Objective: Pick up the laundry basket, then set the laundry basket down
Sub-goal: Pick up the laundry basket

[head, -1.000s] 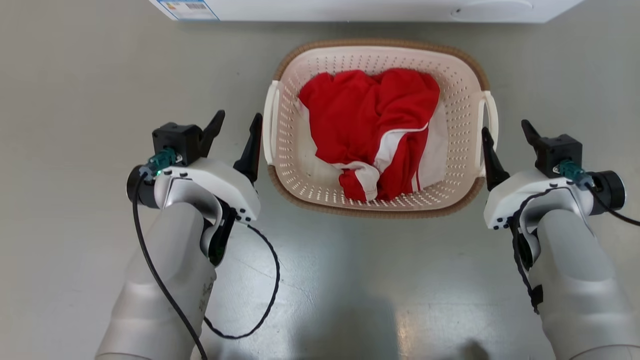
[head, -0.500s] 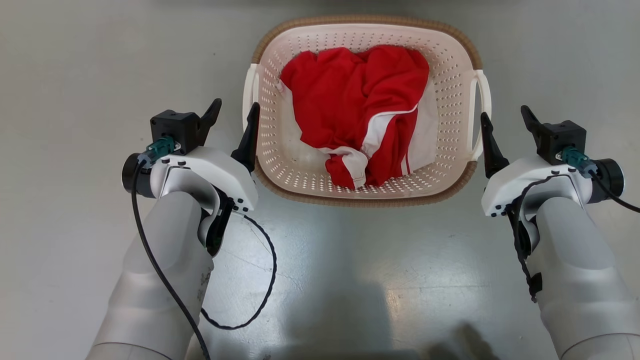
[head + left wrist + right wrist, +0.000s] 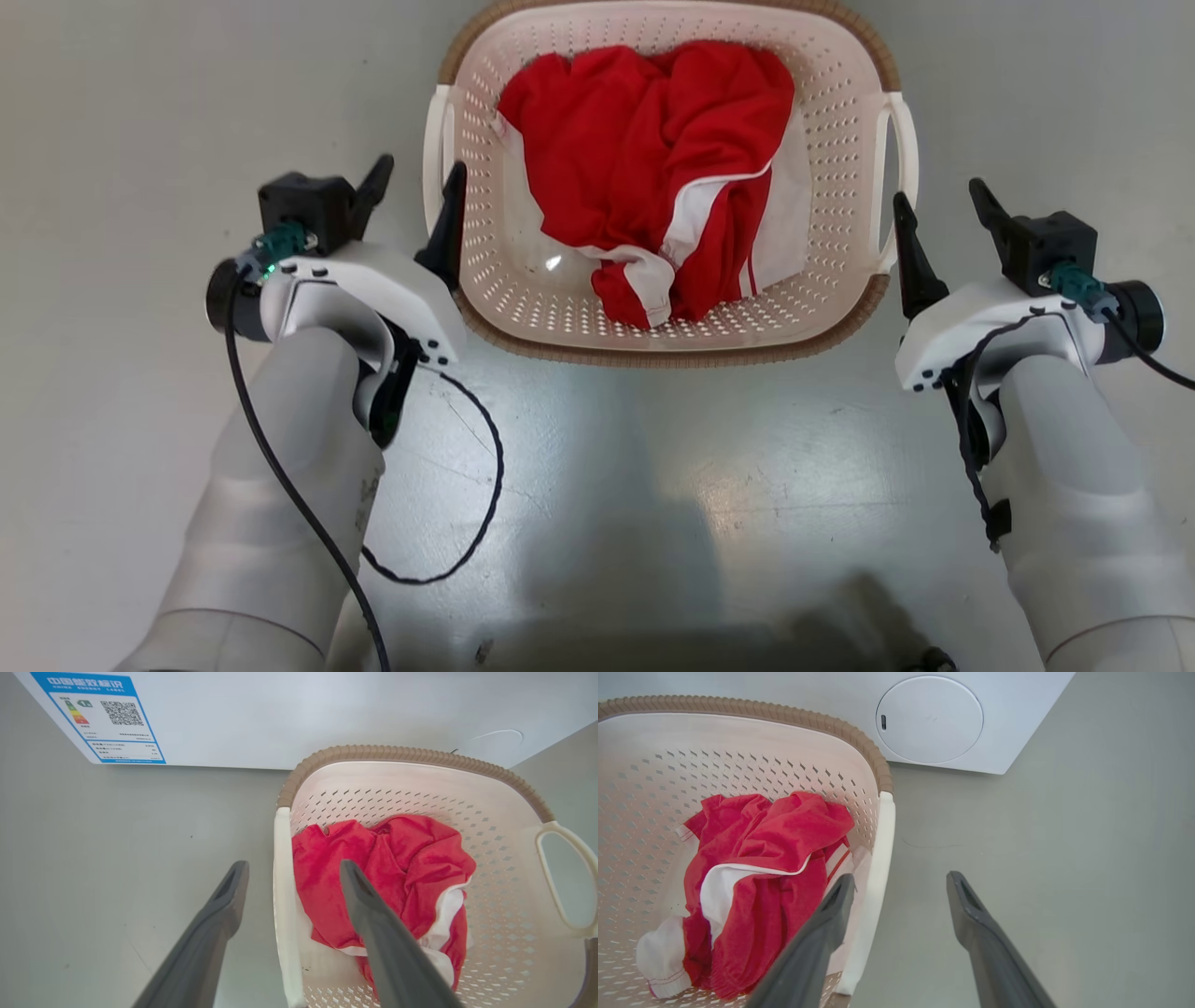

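Note:
The laundry basket [image 3: 672,350] is cream, perforated and brown-rimmed, and stands on the floor with a red and white garment [image 3: 644,159] inside. My left gripper [image 3: 418,177] is open at the basket's left loop handle [image 3: 434,149]. In the left wrist view the handle [image 3: 281,882] runs between the fingers of this gripper [image 3: 293,870], one finger outside and one over the basket [image 3: 397,753]. My right gripper [image 3: 937,196] is open at the right handle [image 3: 901,140]. In the right wrist view that handle [image 3: 883,858] lies between the fingers of the gripper [image 3: 901,879], close to the inner one.
A white washing machine [image 3: 303,714] stands just beyond the basket, with a blue label [image 3: 103,714] and a round door [image 3: 929,718]. Grey floor [image 3: 653,485] surrounds the basket. A black cable [image 3: 485,485] loops from my left wrist.
The whole head picture has shifted: the basket sits higher and larger and the washing machine has left it. Both grippers stay open beside the handles.

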### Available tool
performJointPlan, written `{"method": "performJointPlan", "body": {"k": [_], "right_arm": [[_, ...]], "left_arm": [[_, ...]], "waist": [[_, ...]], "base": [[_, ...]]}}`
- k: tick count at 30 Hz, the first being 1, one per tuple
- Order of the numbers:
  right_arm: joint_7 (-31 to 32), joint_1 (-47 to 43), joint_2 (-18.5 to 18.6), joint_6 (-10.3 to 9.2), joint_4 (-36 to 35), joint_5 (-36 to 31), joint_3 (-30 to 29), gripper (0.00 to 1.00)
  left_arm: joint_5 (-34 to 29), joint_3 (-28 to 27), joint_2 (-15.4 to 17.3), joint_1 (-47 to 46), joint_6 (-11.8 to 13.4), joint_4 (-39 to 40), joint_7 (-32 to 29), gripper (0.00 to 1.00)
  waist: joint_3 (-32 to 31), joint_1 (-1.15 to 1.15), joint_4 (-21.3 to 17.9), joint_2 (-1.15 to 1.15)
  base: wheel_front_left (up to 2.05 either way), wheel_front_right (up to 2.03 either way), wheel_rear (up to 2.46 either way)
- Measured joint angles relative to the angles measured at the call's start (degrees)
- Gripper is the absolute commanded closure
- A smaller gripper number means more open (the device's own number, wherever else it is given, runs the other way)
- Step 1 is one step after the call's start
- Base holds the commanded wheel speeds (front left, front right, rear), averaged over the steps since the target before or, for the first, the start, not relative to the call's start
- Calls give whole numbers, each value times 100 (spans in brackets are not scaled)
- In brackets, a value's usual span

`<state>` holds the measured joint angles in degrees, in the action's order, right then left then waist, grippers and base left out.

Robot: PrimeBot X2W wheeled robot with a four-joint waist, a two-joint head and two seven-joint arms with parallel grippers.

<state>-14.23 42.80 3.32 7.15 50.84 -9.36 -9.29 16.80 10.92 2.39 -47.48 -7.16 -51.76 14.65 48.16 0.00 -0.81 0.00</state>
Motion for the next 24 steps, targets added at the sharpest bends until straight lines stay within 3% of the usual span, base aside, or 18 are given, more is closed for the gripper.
{"method": "performJointPlan", "body": {"k": [24], "right_arm": [[-15, 498, 11, 0, -9, 460, 426, 0]], "left_arm": [[-147, 203, 15, -783, 0, -546, 1, 0]], "waist": [[672, 0, -22, 0]], "base": [[0, 0, 0]]}}
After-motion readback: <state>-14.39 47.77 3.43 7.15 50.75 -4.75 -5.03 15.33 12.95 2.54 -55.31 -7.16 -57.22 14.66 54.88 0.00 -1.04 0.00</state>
